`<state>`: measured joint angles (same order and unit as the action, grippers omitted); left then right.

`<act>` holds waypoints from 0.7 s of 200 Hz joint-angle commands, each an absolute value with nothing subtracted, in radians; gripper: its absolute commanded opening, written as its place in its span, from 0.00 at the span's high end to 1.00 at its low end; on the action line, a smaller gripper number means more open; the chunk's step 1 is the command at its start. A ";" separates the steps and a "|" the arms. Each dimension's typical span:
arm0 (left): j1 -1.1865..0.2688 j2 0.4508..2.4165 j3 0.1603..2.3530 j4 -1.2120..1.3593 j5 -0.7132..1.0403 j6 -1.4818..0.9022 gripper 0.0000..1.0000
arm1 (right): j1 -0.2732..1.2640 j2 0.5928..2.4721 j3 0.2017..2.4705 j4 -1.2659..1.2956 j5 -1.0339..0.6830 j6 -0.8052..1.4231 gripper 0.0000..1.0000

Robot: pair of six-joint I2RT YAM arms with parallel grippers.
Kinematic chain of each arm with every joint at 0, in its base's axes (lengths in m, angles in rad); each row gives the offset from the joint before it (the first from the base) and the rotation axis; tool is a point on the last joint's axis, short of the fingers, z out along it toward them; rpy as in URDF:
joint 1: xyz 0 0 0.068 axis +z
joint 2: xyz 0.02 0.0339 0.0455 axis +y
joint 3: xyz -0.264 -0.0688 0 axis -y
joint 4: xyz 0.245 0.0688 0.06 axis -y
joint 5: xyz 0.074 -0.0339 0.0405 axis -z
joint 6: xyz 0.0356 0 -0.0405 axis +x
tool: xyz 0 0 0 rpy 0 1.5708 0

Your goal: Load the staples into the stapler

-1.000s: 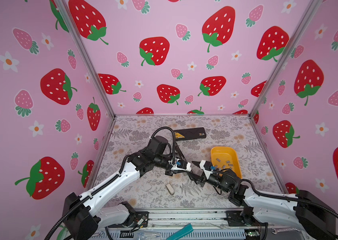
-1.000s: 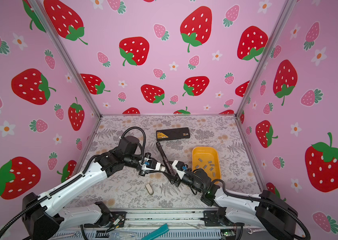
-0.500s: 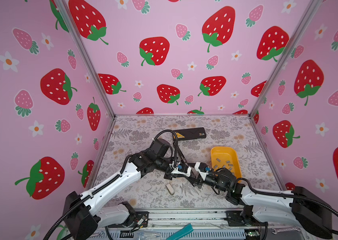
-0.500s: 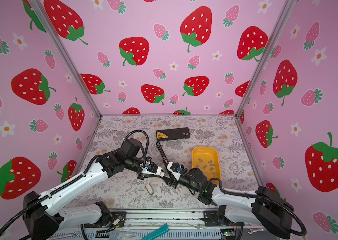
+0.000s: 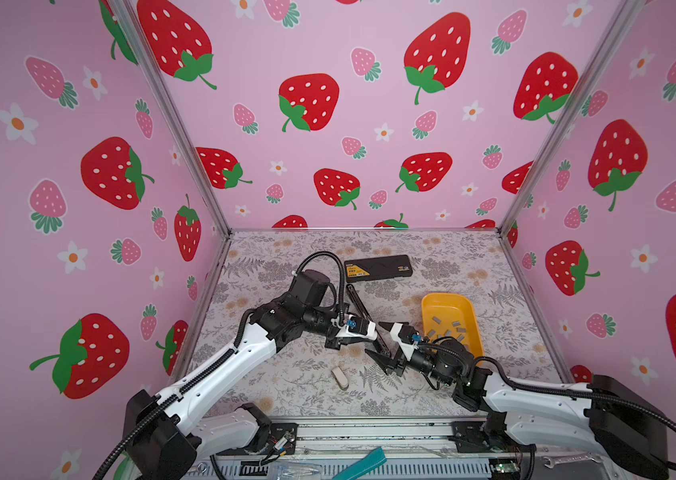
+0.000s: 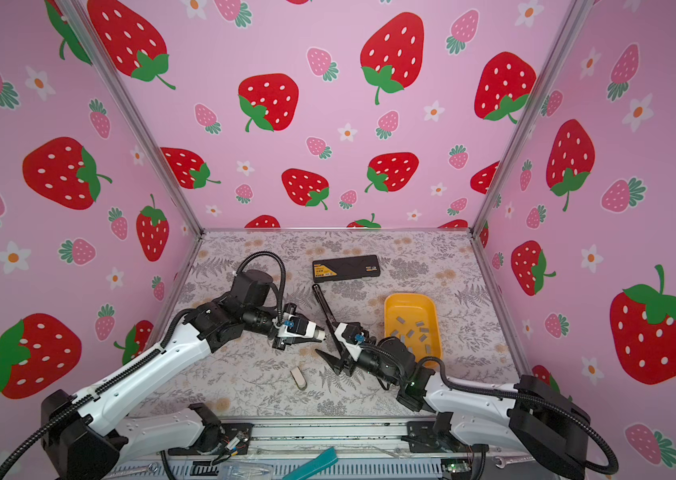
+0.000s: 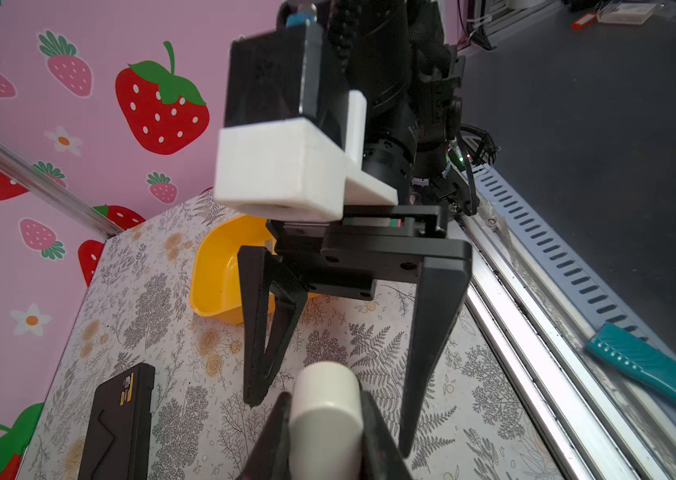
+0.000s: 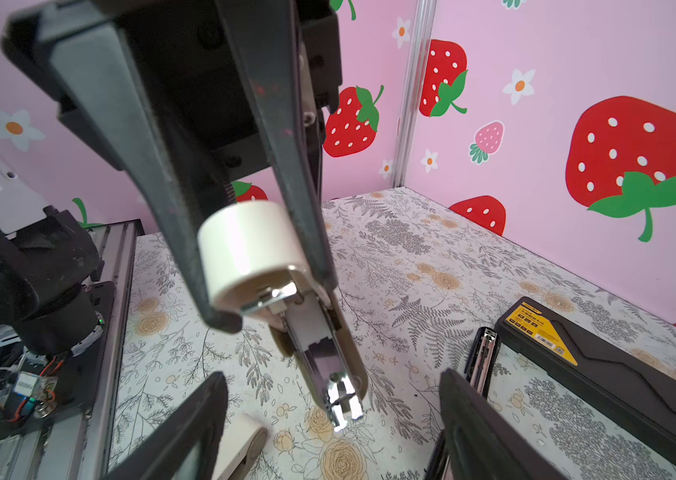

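Note:
My left gripper [image 5: 373, 332] is shut on a white-capped piece [image 8: 245, 245] with a shiny metal rail [image 8: 324, 361], held above the table. My right gripper [image 8: 333, 376] is open, its fingers [image 7: 436, 332] spread on either side of the rail's tip without touching it. In both top views the long black stapler [image 5: 357, 299] lies flat on the table behind the grippers; it also shows beside the right finger [image 8: 482, 357]. The staples [image 5: 448, 328], small grey strips, lie loose in the yellow tray [image 5: 430, 303] at the right.
A black box with a yellow label [image 5: 378, 268] lies at the back. A small cream piece [image 5: 339, 377] lies on the table near the front. Pink walls close three sides. A metal rail [image 7: 536, 374] and a teal tool [image 7: 652, 370] run along the front.
The right gripper's jaws have spread wider around the tip of the held piece. The left gripper keeps its hold and has barely moved.

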<state>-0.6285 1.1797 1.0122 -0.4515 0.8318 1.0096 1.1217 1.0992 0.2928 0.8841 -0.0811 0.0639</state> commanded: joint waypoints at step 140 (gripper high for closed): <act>-0.737 1.216 1.050 -0.461 0.880 1.040 1.00 | 1.129 1.112 0.317 0.916 -0.202 0.051 0.44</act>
